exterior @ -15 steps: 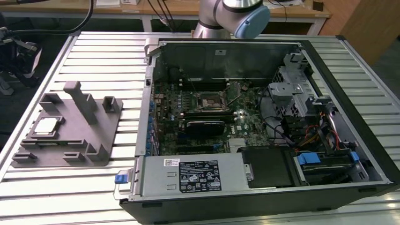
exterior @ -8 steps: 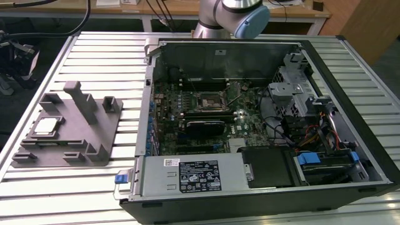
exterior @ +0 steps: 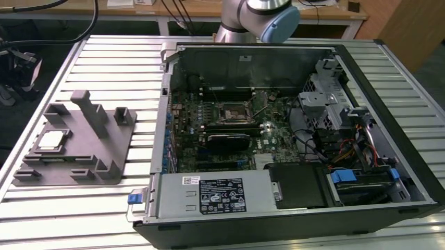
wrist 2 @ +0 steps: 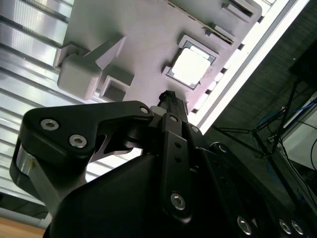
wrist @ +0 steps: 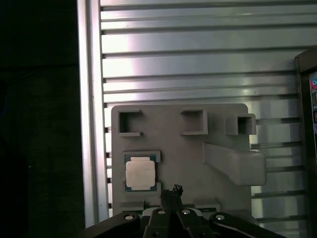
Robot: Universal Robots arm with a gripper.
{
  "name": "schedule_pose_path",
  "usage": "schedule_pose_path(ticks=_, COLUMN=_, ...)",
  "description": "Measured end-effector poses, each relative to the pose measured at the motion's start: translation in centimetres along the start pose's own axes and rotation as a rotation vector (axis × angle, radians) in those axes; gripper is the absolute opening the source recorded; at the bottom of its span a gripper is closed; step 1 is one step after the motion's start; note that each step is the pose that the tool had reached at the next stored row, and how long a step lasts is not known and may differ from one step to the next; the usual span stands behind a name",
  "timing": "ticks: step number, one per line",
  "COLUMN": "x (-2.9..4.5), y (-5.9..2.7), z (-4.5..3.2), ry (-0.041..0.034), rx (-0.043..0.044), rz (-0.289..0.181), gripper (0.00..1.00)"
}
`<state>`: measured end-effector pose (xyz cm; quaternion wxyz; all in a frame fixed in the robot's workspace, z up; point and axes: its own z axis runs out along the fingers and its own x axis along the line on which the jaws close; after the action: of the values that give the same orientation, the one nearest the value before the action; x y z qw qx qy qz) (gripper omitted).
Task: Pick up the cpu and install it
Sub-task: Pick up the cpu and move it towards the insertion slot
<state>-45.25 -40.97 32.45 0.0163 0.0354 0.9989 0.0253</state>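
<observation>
The robot arm's gripper (wrist: 171,192), seen in both wrist views, hangs over a grey plastic block (wrist: 188,144) with its black fingers drawn together to a narrow tip, nothing clamped between them. The tip is clear of the block's surface and near, but not touching, the cpu (wrist: 139,173).

The cpu lies flat, pale metal top up, in a shallow square recess of the block, its thin darker rim showing along the edges. In the second wrist view the chip (wrist 2: 190,67) reads as a bright square just beyond the fingertips. A thick upright post (wrist: 233,161) rises from the block beside the recess, and three small square pockets line one edge.

The block rests on a slatted aluminium table (exterior: 104,208). In the exterior view it sits at the exterior view's left, with the cpu near its outer edge, well apart from an open computer case (exterior: 278,229) lying on its side at the exterior view's right.

Inside the case, a black, metal-framed socket (exterior: 232,113) sits near the middle of the green motherboard (exterior: 187,130), with a grey power supply (exterior: 208,195) along the near side. Part of the arm (exterior: 254,18) stands behind the case.
</observation>
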Motion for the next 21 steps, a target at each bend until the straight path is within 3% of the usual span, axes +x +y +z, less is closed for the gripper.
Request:
schedule_pose_path(ticks=12, x=0.53, y=-0.09, z=1.01, ry=0.0002, rx=0.0001, rz=0.0, gripper=0.11)
schedule_pose_path(ticks=21, x=0.98, y=-0.34, z=2.22, ry=0.0004, rx=0.0002, rz=0.0, gripper=0.11)
